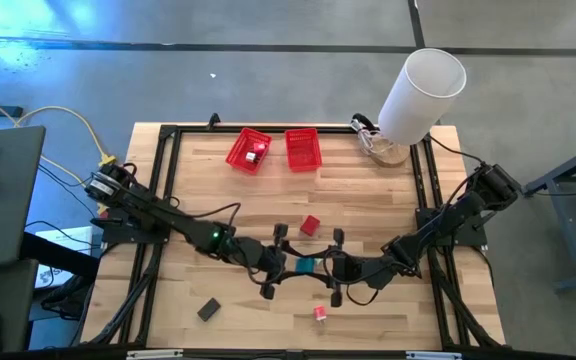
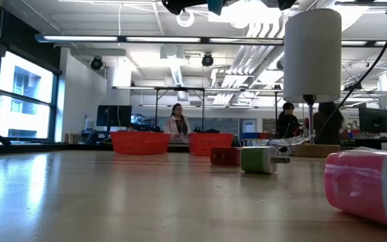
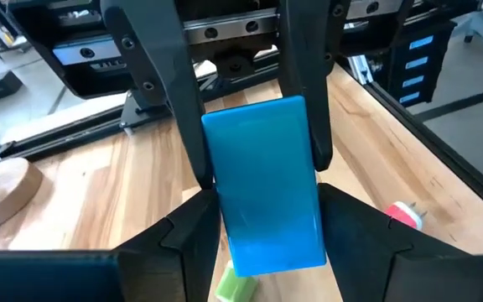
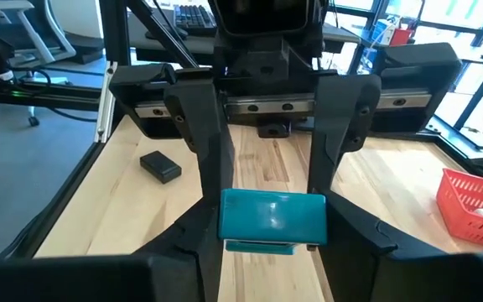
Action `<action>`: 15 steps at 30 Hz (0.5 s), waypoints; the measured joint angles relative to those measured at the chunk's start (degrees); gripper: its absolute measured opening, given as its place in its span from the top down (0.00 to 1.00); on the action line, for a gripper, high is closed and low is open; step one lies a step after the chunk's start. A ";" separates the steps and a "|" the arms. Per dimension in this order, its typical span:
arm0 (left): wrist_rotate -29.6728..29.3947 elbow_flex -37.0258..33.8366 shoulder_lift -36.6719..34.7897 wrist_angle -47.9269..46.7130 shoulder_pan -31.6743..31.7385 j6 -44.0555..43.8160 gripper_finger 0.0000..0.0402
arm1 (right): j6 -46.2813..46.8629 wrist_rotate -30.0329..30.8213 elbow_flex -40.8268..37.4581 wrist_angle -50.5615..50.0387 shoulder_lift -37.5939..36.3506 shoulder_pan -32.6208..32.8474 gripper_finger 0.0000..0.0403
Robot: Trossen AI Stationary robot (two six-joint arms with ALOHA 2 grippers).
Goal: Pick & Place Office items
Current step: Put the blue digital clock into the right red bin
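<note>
- the two grippers meet over the middle of the near part of the table (image 1: 368,200), fingertips facing each other, with a teal block (image 1: 304,265) between them, lifted off the wood.
- the left gripper (image 1: 286,264) has its fingers on either side of the teal block (image 3: 267,189); in the left wrist view the block fills the gap between the dark fingers (image 3: 193,231), though whether both pads press on it is hard to say from here.
- the right gripper (image 1: 320,266) has its jaws closed on the other end of the same teal block (image 4: 272,218), which sits crosswise between its fingers (image 4: 346,231) in the right wrist view.
- a red block (image 1: 310,225) lies on the table just beyond the grippers, toward the baskets.
- a small red and pink piece (image 1: 320,313) lies near the front edge, on the right arm's side of the middle.
- a dark grey block (image 1: 208,309) lies near the front edge on the left arm's side, well apart from the grippers.
- a green piece (image 2: 257,160) stands just beside the red block (image 2: 224,156) in the low view.
- two red mesh baskets (image 1: 249,149) sit side by side at the far edge; the one nearer the left arm holds a small pale item.
- a big white cylinder (image 1: 423,92) stands at the far right corner.
- people show in the room behind the table.
</note>
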 joint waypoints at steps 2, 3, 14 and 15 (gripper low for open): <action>-0.05 0.00 0.00 0.00 -0.13 0.37 0.55 | 0.01 -0.13 0.00 0.07 0.00 0.02 0.65; 0.01 0.00 0.00 -0.05 -0.13 1.02 0.54 | 0.10 -0.14 0.00 0.07 0.00 0.02 0.65; -11.06 0.00 0.00 -0.42 -2.44 7.92 0.29 | 8.41 2.54 -0.02 -1.07 0.00 1.56 0.65; -13.17 0.00 0.00 -0.35 -2.92 9.60 0.29 | 9.96 4.09 -0.02 -1.05 0.00 1.91 0.65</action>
